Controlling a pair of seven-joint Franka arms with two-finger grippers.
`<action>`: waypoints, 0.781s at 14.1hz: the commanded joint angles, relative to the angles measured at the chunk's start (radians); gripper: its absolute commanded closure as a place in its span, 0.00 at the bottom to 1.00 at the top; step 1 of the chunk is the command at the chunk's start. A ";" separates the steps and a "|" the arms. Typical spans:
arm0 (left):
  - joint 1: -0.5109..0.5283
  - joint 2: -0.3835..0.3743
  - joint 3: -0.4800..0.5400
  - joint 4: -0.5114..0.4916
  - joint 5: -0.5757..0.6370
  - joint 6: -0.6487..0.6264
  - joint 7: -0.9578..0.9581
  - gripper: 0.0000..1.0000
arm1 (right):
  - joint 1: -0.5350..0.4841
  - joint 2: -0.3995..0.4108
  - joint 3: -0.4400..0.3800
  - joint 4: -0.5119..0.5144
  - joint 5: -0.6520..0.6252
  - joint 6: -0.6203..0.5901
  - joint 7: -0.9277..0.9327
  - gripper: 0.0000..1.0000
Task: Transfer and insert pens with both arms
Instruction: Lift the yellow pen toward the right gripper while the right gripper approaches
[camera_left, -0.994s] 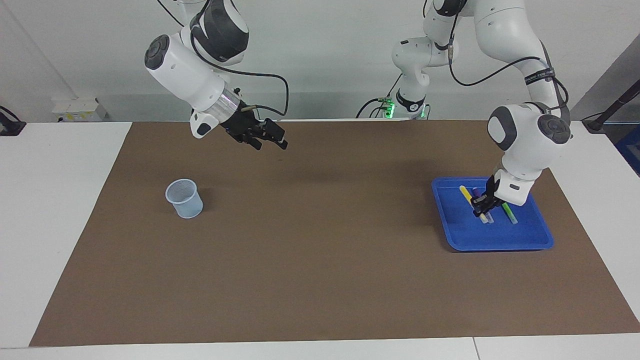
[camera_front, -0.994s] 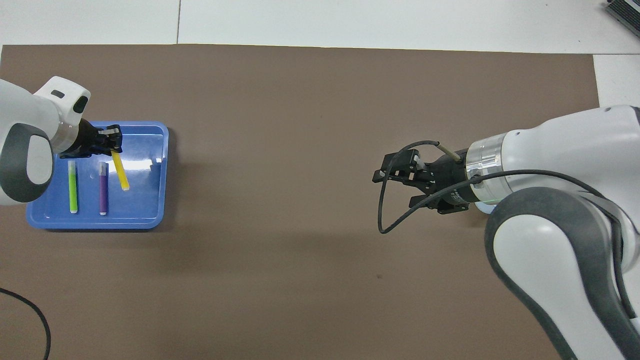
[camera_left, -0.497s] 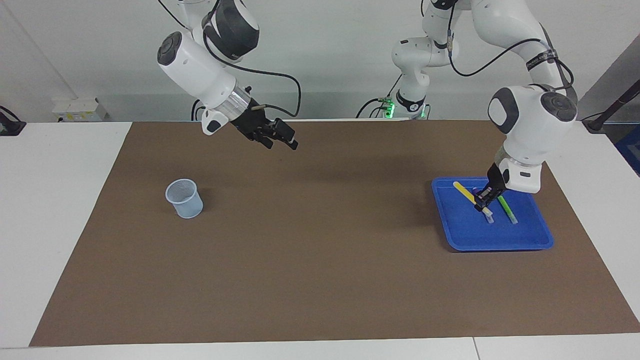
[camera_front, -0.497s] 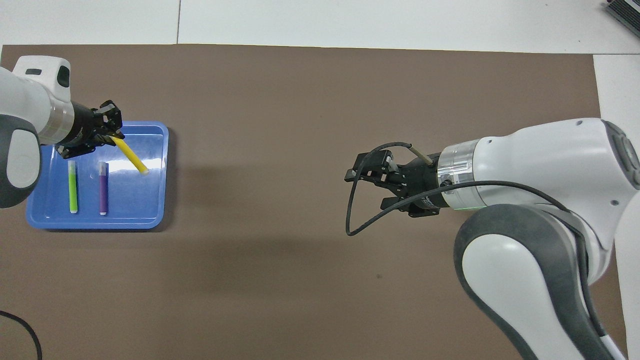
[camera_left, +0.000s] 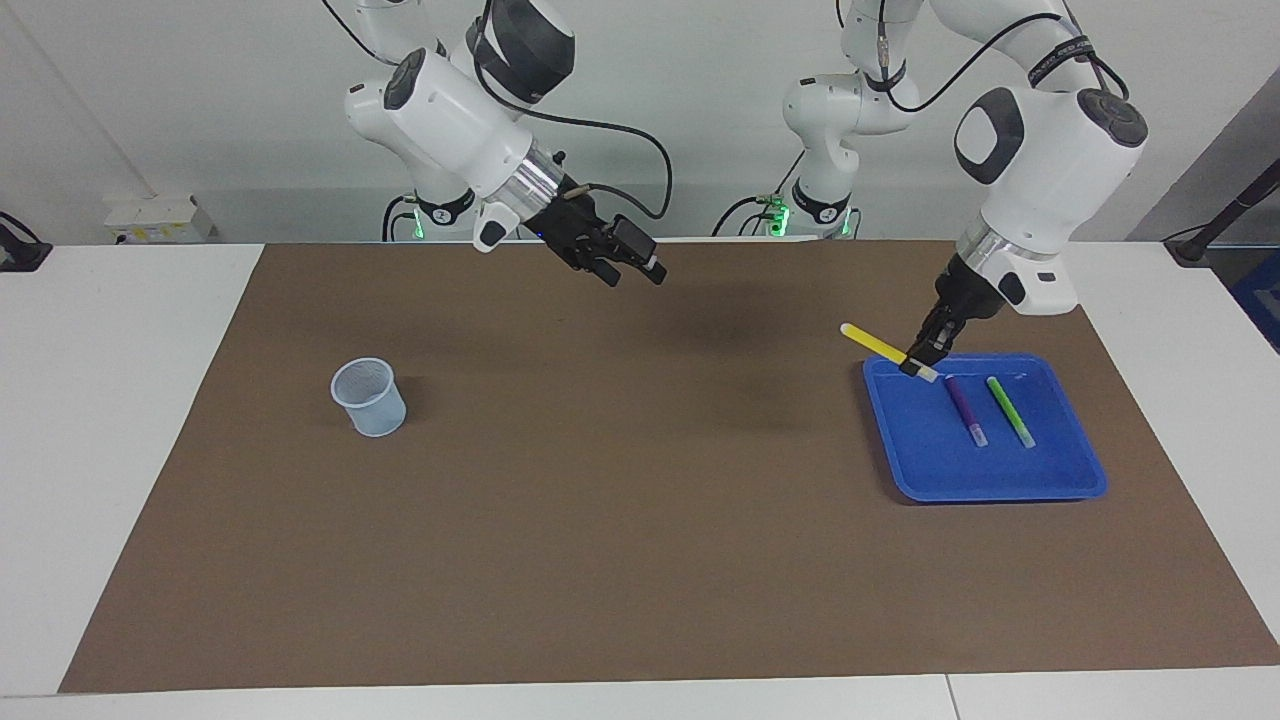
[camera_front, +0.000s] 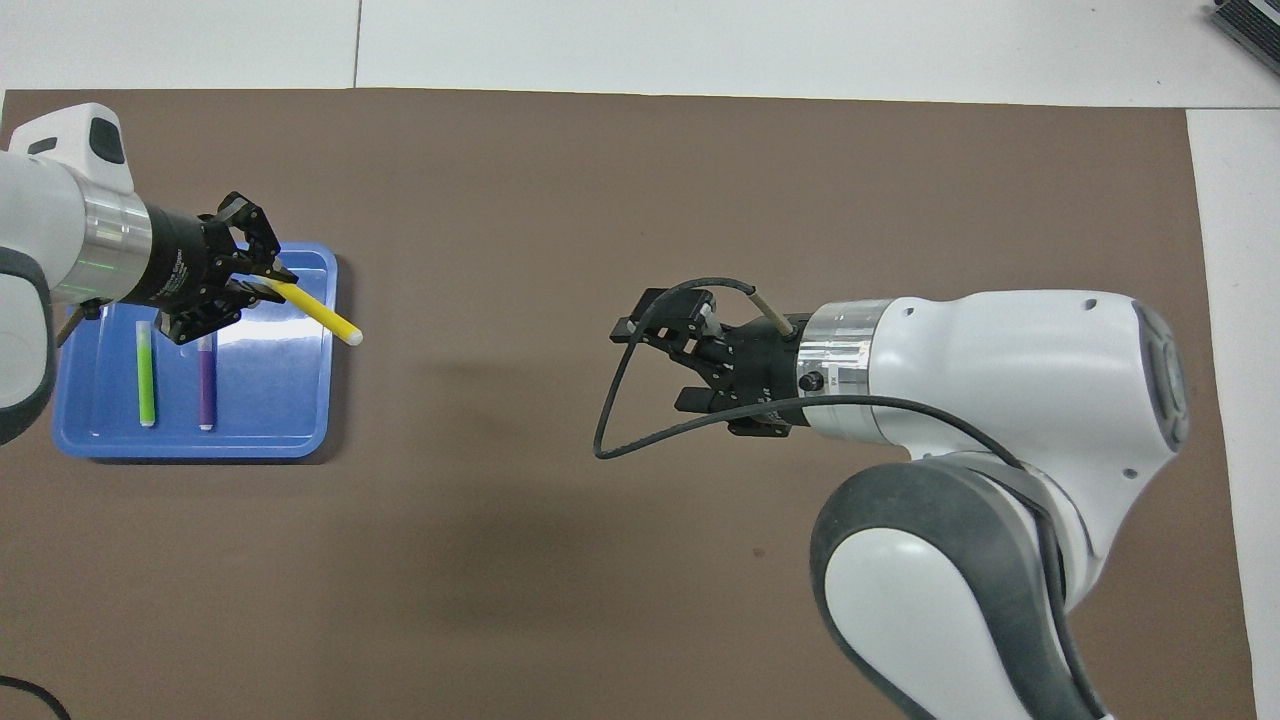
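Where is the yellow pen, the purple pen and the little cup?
yellow pen (camera_left: 874, 344), facing view, middle of its yellow barrel, held up by the left gripper (camera_left: 921, 361).
purple pen (camera_left: 965, 408), facing view, middle of its barrel.
cup (camera_left: 369, 397), facing view, its side wall.

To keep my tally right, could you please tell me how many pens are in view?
3. The yellow pen is held up by the left gripper over the blue tray; the purple pen and the green pen lie in it.
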 joint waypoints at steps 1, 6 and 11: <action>-0.034 -0.035 -0.001 -0.009 -0.027 -0.030 -0.078 1.00 | 0.003 0.010 -0.002 -0.007 0.067 0.064 0.009 0.00; -0.135 -0.067 -0.002 -0.015 -0.026 -0.030 -0.244 1.00 | 0.095 0.065 -0.002 0.001 0.208 0.259 0.067 0.00; -0.169 -0.074 -0.004 -0.023 -0.026 -0.028 -0.457 1.00 | 0.198 0.106 -0.002 0.013 0.222 0.370 0.089 0.00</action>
